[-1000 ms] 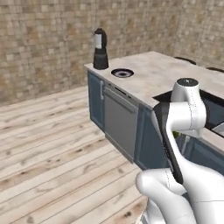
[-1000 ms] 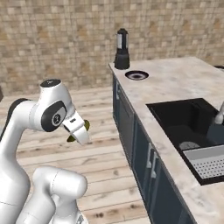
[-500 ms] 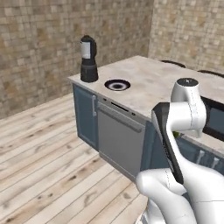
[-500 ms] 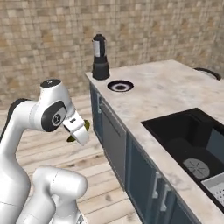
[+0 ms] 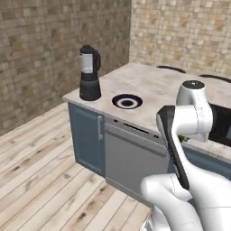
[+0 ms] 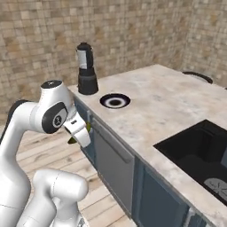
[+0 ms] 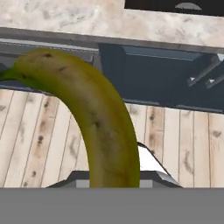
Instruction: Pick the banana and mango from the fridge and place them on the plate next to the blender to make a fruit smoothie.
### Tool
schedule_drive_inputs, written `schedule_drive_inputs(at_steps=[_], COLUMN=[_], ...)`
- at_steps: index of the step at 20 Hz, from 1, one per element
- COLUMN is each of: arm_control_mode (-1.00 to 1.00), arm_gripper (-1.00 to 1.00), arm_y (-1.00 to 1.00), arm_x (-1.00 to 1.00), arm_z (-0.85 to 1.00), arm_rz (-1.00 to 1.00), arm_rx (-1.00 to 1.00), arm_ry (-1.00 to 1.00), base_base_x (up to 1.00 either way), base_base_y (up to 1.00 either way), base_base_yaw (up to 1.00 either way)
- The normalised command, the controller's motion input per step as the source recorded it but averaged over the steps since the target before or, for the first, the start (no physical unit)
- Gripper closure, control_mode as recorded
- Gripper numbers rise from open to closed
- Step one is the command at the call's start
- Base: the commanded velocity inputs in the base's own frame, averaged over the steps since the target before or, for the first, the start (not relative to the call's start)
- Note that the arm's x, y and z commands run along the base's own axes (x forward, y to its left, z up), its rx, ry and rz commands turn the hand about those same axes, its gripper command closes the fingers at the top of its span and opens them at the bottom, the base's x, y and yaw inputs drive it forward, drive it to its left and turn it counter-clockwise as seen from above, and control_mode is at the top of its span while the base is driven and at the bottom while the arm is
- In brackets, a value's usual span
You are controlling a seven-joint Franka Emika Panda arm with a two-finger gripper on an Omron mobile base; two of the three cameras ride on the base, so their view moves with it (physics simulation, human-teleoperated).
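The gripper (image 6: 80, 133) is closed on the banana (image 7: 87, 113), which rises from between the fingertips in the hand view and curves up and to the left, greenish-yellow with small brown specks. From the right base view a bit of it peeks out at the gripper, held low beside the blue cabinet fronts, off the worktop (image 6: 168, 111).

The banana should be light and fairly firm, but its skin is smooth and the flesh bruises, so a moderate squeeze across the thick middle seems safest; the hold looks to sit near one end, which may let it swing.

Ahead on the worktop lies the plate (image 6: 115, 101), dark-rimmed with a white ring and a dark centre, just beside the blender (image 6: 86, 71). The plate carries no fruit yet.
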Motion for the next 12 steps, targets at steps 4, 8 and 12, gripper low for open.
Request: schedule_drive_inputs(at_steps=[4,8,12], arm_control_mode=[1.0,1.0,1.0], arm_gripper=[1.0,1.0,1.0], arm_y=[0.0,0.0,0.0], arm_x=[0.0,0.0,0.0], arm_z=[0.0,0.0,0.0], arm_rz=[0.0,0.0,0.0], arm_rx=[0.0,0.0,0.0], arm_ry=[0.0,0.0,0.0], base_base_x=[1.0,0.99,0.7], base_base_y=[0.6,0.5,0.4], base_base_yaw=[-0.36,-0.35,-0.41])
